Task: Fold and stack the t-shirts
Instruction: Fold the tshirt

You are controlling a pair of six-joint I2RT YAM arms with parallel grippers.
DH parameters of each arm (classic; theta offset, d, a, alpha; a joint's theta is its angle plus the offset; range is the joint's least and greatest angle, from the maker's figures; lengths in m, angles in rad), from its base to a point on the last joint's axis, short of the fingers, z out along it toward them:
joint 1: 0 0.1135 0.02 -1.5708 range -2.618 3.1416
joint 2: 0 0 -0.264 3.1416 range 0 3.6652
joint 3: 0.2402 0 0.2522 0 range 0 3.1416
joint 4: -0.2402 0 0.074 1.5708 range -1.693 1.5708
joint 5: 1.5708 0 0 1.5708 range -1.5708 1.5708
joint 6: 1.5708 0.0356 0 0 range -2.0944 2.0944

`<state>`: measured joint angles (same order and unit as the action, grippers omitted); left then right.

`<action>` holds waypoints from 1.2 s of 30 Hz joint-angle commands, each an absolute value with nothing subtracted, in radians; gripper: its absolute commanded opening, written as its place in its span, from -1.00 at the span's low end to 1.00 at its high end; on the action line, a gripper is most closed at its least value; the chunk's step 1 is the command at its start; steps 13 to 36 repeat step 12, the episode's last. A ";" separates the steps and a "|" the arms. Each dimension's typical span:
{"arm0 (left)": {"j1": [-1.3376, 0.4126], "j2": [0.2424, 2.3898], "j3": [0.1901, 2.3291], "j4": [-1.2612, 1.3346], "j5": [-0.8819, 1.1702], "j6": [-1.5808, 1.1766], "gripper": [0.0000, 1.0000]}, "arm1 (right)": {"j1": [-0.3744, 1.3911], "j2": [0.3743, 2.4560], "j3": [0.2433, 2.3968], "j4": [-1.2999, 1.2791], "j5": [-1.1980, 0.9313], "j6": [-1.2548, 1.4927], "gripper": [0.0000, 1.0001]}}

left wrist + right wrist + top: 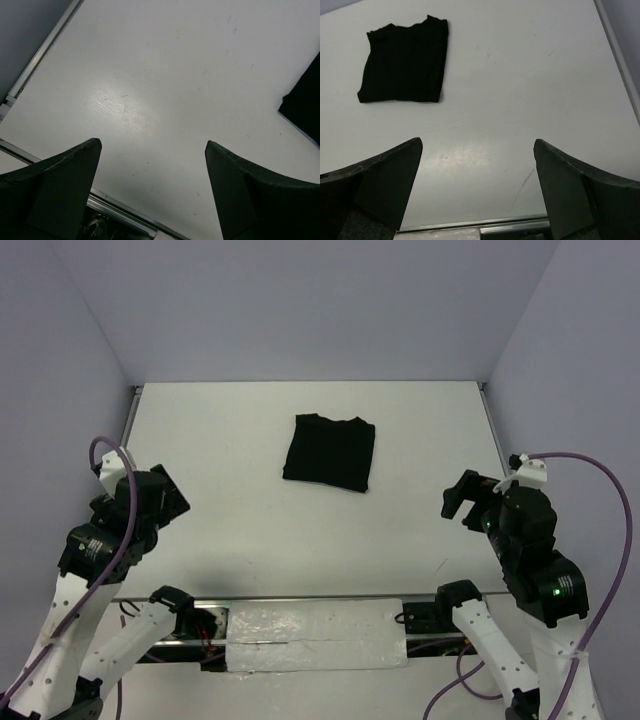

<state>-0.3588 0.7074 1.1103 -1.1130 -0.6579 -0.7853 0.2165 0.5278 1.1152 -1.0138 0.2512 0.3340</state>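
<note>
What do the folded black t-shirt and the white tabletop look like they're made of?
Folded black t-shirt: soft matte cloth, probably cotton knit; its edges are limp and uneven, with no shine. White tabletop: hard smooth board, perhaps laminate or paint; it shows a faint sheen and fine scratches in the wrist views.

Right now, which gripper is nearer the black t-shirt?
Right, slightly. The right gripper hangs below-right of the black t-shirt in the top view; the left gripper hangs farther off, below-left.

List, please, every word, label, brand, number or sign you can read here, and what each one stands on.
None: no text can be read in any view. The folded black t-shirt shows no print or tag, and the table, left pincer and right pincer carry no readable markings.
</note>
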 commanded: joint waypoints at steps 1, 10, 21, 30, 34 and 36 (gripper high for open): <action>-0.360 0.680 1.074 -1.003 -0.657 -0.756 0.99 | 0.224 0.496 1.101 -1.005 0.281 0.302 0.99; -0.360 0.702 1.061 -0.865 -0.621 -0.667 0.99 | 0.224 0.468 1.104 -1.000 0.267 0.307 0.99; -0.360 0.715 1.068 -0.854 -0.623 -0.669 0.99 | 0.225 0.472 1.106 -0.997 0.262 0.301 1.00; -0.360 0.715 1.068 -0.854 -0.623 -0.669 0.99 | 0.225 0.472 1.106 -0.997 0.262 0.301 1.00; -0.360 0.715 1.068 -0.854 -0.623 -0.669 0.99 | 0.225 0.472 1.106 -0.997 0.262 0.301 1.00; -0.360 0.715 1.068 -0.854 -0.623 -0.669 0.99 | 0.225 0.472 1.106 -0.997 0.262 0.301 1.00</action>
